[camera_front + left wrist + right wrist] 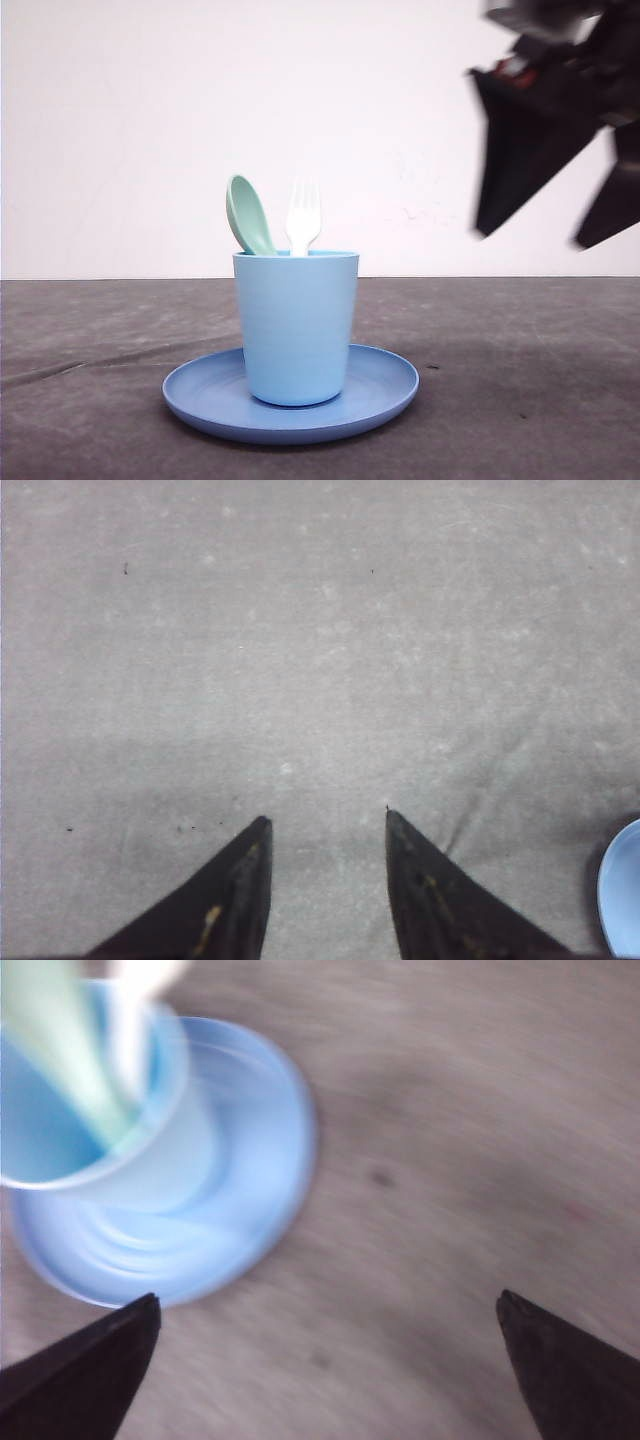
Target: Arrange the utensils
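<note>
Cup (296, 325) stands upright at the center of the blue plate (385, 385), plate flat on the grey table (520, 380). Both utensils are in the cup, handles down: mint spoon (248, 215) on the left side, bowl up and leaning left over the rim; white fork (303, 218) just beside it on the right, roughly vertical, tines up. Heads look close together but apart in the front cam.

R gripper (528, 238) is up in the air, well to the right of the cup and above its rim level, motion-blurred. Fingers spread wide, nothing between them. R wrist cam agrees: gripper (330, 1310) with tips far apart, bare table between them, cup (95, 1150) and plate (270, 1160) off to one side. Spoon (60, 1050) and fork (135, 1020) are smeared there, so fork ID in that cam is prob. right, not certain.

L gripper (325, 825) sits over bare table, fingers parted with a moderate gap, empty. A sliver of plate edge (620, 890) shows beside it in the L wrist cam. No contact btwn either gripper and cup, plate or utensils.
</note>
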Available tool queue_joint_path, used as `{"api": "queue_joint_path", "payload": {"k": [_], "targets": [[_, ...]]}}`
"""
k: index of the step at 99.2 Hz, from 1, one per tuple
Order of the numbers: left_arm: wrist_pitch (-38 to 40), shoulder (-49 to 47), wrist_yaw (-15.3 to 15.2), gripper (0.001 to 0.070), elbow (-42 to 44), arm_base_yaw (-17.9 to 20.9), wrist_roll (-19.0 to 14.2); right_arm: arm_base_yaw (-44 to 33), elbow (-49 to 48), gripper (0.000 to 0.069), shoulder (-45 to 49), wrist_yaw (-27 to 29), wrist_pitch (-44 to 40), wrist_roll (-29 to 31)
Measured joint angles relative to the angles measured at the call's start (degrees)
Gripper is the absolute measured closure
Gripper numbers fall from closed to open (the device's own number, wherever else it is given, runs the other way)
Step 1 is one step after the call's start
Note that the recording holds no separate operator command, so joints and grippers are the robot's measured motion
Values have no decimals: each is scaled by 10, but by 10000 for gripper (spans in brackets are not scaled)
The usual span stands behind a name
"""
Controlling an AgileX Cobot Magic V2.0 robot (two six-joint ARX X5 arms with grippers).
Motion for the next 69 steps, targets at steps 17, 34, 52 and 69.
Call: {"api": "queue_joint_path", "payload": {"k": [17, 34, 52, 69], "targets": [[0, 0, 0, 511, 0, 0, 0, -100, 29, 11, -42, 2, -59, 0], [-1, 0, 0, 511, 0, 0, 0, -175, 43, 11, -68, 2, -89, -6], [-1, 0, 0, 511, 0, 0, 0, -216, 43, 11, -75, 17, -105, -10], [-1, 0, 0, 511, 0, 0, 0, -226, 43, 11, -75, 32, -110, -10]]}}
